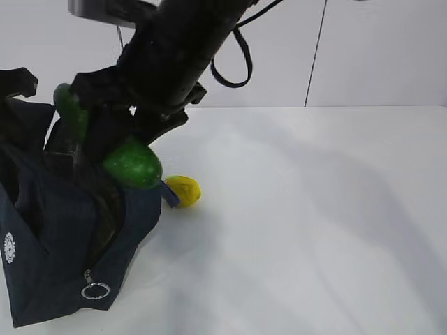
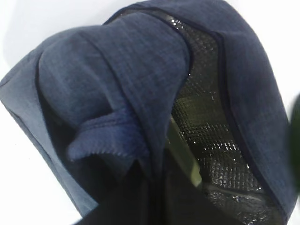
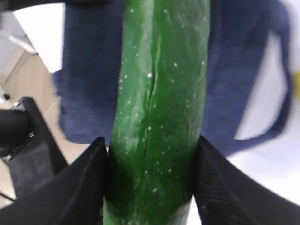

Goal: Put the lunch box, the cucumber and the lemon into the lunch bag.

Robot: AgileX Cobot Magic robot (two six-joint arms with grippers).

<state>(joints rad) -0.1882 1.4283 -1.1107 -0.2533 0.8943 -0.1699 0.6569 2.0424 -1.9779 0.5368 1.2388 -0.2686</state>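
While we look along the table in the exterior view, our right gripper (image 1: 105, 136) holds the cucumber (image 1: 133, 162) across the open top of the lunch bag (image 1: 63, 279), which stands at the left edge of the table (image 1: 314, 230). The lemon (image 1: 183, 190) lies on the table just beside the bag, so it is not yet packed. We do not see our left gripper clearly here.

From the left wrist view we see the lunch bag (image 2: 117, 84), its silvery lining, and a pale green edge deep inside, which we judge to be the lunch box (image 2: 183, 157). The left fingers are a dark blur at the bottom of this picture, shut on the bag's rim.

From the right wrist view the jaws are clamped on the cucumber (image 3: 159, 117), one finger on each side, with the bag (image 3: 89, 84) behind it.

We judge the cucumber step is in hand. Next we should tip it lengthwise into the opening, lower, then release.
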